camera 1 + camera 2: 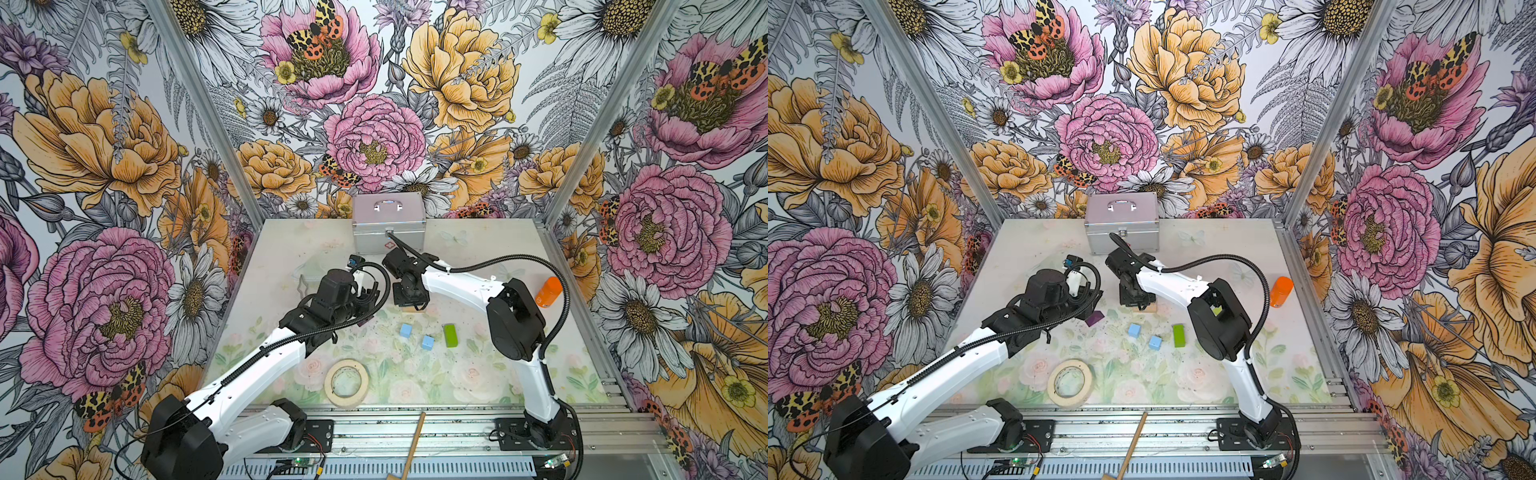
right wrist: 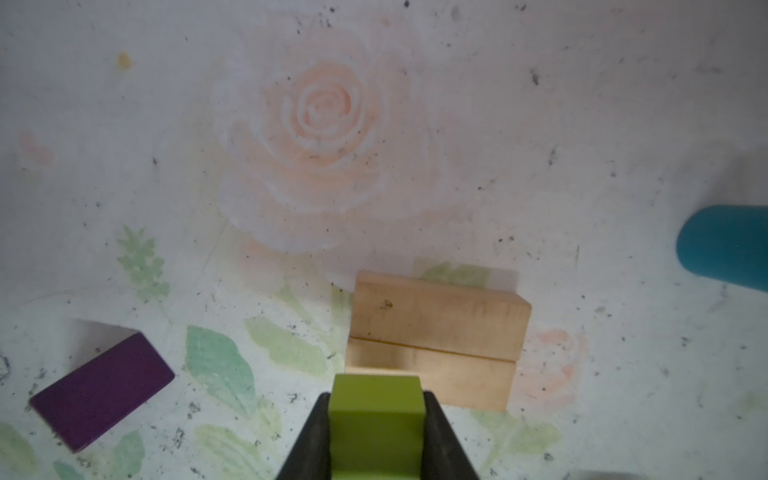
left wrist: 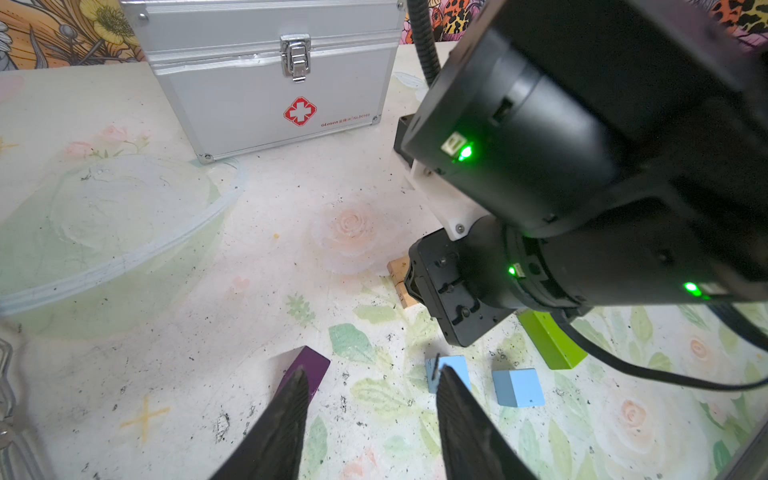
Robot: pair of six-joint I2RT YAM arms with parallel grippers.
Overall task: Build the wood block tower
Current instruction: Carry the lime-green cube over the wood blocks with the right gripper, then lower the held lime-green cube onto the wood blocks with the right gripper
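Clamping a lime-green block (image 2: 376, 419) between them, the right fingers (image 2: 441, 442) hang just over the two tan bars (image 2: 436, 328), which lie flat on the desk (image 2: 582, 124) side by side, long faces touching; whether block and bars touch cannot be told. In both top views the bars sit near the desk's middle, mostly hidden under the right wrist. From them, one light-blue cube (image 1: 406, 331) lies at 6 o'clock, the other light-blue cube (image 1: 427, 342) at 5 o'clock, a second lime-green block (image 1: 450, 335) flat at 4 o'clock, and the purple block (image 1: 1094, 318) at 9 o'clock. A teal cylinder (image 2: 723, 245) lies apart from the bars, seen only by the right wrist camera. The left fingers (image 3: 291, 415) stand half-spread and empty, well above the desk, one tip before the purple block in the left wrist view.
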